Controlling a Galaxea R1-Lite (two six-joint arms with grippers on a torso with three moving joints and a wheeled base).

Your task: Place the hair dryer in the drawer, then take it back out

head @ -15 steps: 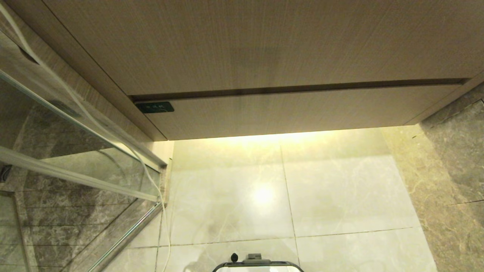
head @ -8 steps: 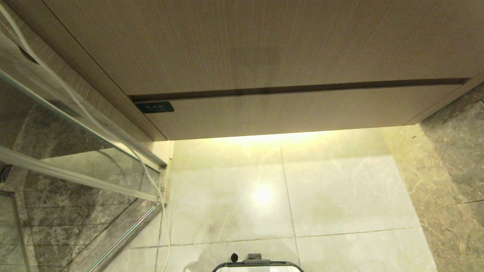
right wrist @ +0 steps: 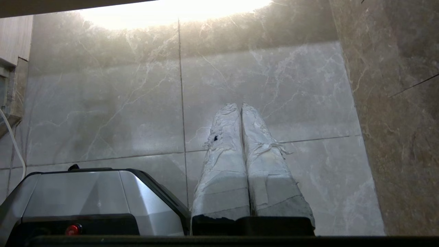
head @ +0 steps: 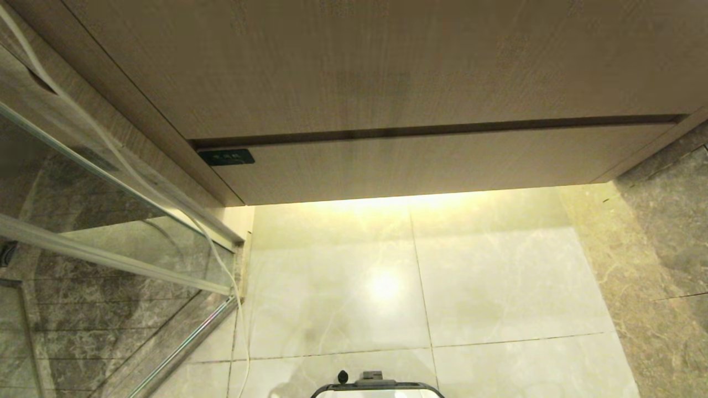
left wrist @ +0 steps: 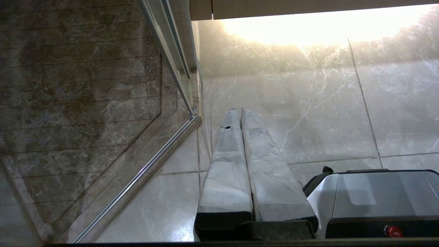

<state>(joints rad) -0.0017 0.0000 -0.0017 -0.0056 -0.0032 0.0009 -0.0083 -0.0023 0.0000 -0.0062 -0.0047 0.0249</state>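
Head cam looking down at the drawer [head: 431, 166], front flush w/ the cabinet, closed, small dark label [head: 226, 157] at its left end. Taller wood panel [head: 387, 66] right above it, thin dark gap between the two. Warm light spills from under the cabinet onto pale marble floor tiles [head: 332, 287]. Glass shower screen [head: 110, 221] on the left, thin white cord [head: 224, 271] running down along its edge to the floor. Darker stone strip [head: 658, 249] on the right. Robot base [head: 376, 387] just peeking in at the bottom edge.

Hair dryer: not in any view, can't tell where it sits.

Left gripper [left wrist: 239, 110] hangs low over the floor beside the base, near the screen's corner; fingers pressed together, nothing between them. Right gripper [right wrist: 239, 105] same story on the other side, over the tiles: fingers touching tip to tip, holding nothing. Neither arm shows in the head cam.
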